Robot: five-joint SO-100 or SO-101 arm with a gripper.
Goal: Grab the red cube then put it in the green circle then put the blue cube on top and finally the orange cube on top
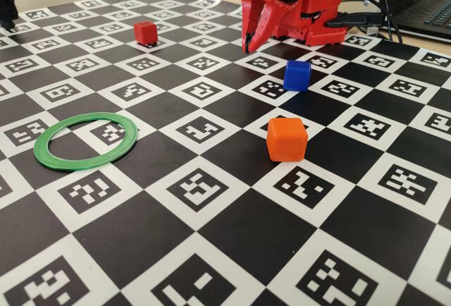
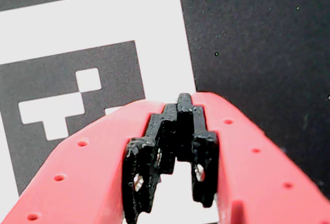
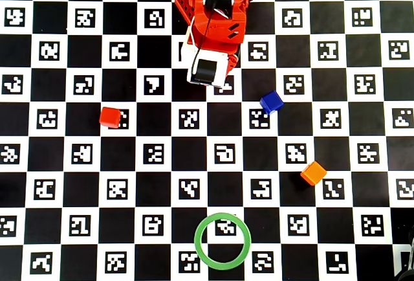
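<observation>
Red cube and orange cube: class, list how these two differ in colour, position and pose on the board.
The red cube is darker red; the orange cube is bright orange. In the overhead view, the red cube lies on the left, the orange cube on the right and nearer the green circle. The red cube sits nearly square to the checkerboard; the orange cube is turned at an angle. Both are small, rounded-edged, resting flat and outside the circle.

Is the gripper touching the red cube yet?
Apart. The overhead view shows the red cube squares away from the gripper.

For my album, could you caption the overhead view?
Red arm parked above scattered red, blue and orange cubes; green ring empty.
</observation>
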